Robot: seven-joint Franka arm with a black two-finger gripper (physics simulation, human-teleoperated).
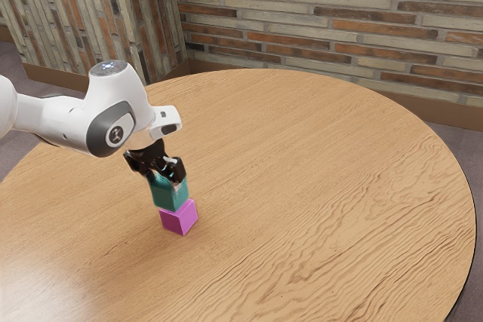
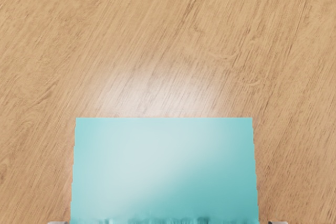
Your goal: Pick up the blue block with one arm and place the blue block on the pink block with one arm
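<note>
A teal-blue block (image 1: 170, 192) rests on top of the pink block (image 1: 179, 218), near the left side of the round wooden table (image 1: 317, 186) in the exterior view. My black gripper (image 1: 161, 175) comes down from the upper left, and its fingers are open around the upper part of the blue block. In the wrist view the blue block (image 2: 164, 169) is a broad teal face just under my hand, and it hides the pink block below.
A brick wall (image 1: 339, 13) runs behind the table. The wooden tabletop (image 2: 157, 40) extends around the stack on all sides, with wide room toward the exterior view's right.
</note>
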